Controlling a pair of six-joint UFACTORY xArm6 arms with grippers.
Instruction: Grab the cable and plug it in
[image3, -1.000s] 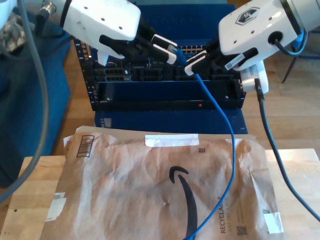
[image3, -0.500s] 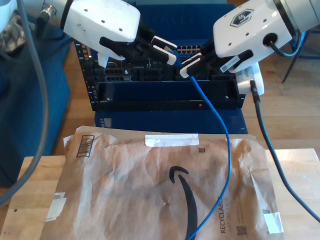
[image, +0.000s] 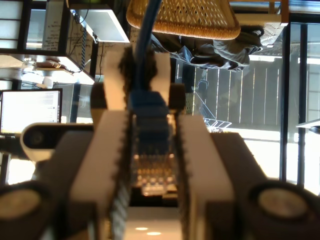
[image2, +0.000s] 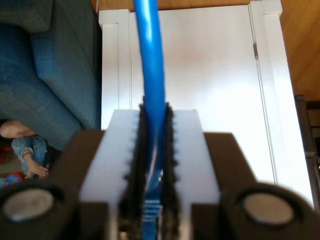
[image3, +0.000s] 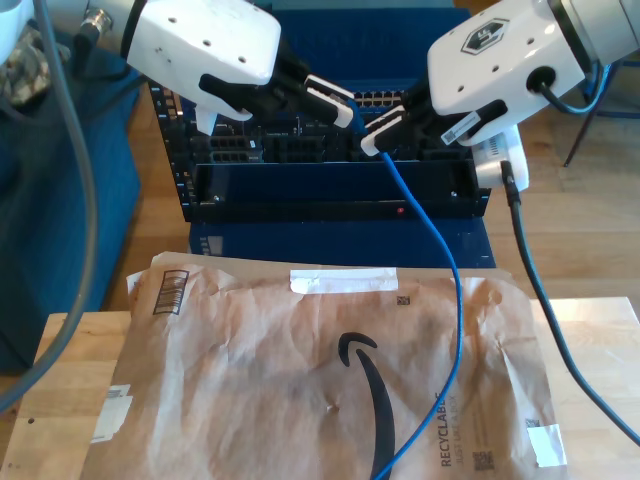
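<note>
While the scene a second ago had my second gripper (image3: 378, 135) sitting lower and farther toward the exterior view's right, it is now sitting slightly higher and closer to my first gripper (image3: 340, 105). The hanging cable (image3: 440, 250) is crossing the brown paper mailer (image3: 250, 380) a little more toward the exterior view's left than before.

Both arms are reaching in from the upper corners of the exterior view, their grippers nearly meeting in front of the black equipment rack (image3: 300, 180). My first gripper is pinching the translucent plug (image: 152, 170) between its ribbed fingers. My second gripper is squeezing the blue cable just behind that plug, fingers closed tight on it. From there the cable is dropping down across the mailer, which is lying on the wooden table (image3: 60, 360).
</note>
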